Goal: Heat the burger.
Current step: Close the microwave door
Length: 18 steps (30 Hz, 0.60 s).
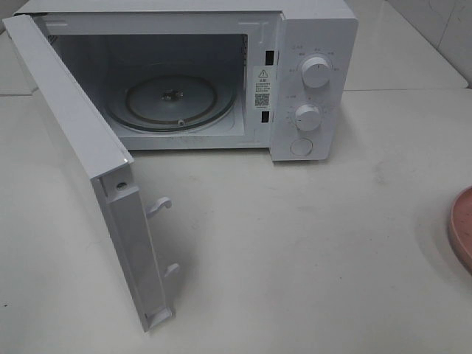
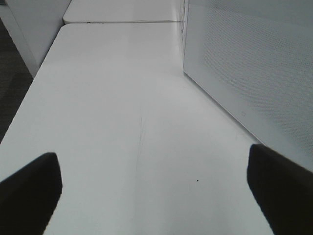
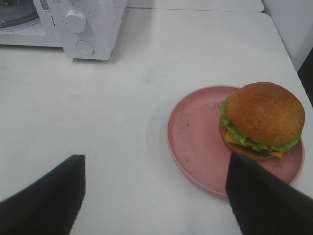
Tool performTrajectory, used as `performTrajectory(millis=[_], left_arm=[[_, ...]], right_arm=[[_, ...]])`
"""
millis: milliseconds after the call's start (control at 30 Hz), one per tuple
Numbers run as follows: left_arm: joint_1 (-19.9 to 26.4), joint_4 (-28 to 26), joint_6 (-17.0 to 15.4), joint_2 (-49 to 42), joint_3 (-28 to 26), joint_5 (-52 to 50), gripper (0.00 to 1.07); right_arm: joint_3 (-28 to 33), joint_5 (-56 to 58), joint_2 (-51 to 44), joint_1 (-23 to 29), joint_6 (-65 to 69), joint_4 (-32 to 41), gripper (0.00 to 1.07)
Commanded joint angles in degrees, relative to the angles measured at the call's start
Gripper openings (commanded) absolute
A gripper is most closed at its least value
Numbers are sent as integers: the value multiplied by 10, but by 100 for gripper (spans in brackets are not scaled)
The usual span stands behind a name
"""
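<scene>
Right end effector (image 3: 154, 196) hangs released above the worktop (image 3: 112, 112); the left (image 2: 151, 191) likewise. The burger (image 3: 261, 120) sits on its pink plate (image 3: 195, 142), right of frame. Microwave (image 1: 313, 44) stands open: approach step; next, grasp the burger.

White table (image 1: 310, 251) with appliance and dish.
Open microwave (image 1: 310, 81) at the back; pink plate (image 3: 200, 142) near the right edge.
</scene>
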State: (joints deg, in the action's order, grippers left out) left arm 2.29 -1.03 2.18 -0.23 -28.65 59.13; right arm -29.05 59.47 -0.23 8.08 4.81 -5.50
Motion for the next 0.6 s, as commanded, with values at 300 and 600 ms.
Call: performTrajectory(millis=[300, 600], left_arm=[[1, -7, -1, -14, 2, -2, 98], [1, -5, -1, 83, -18, -88, 71]], right_arm=[[1, -3, -15, -3, -1, 1, 76], [1, -3, -15, -3, -1, 1, 76]])
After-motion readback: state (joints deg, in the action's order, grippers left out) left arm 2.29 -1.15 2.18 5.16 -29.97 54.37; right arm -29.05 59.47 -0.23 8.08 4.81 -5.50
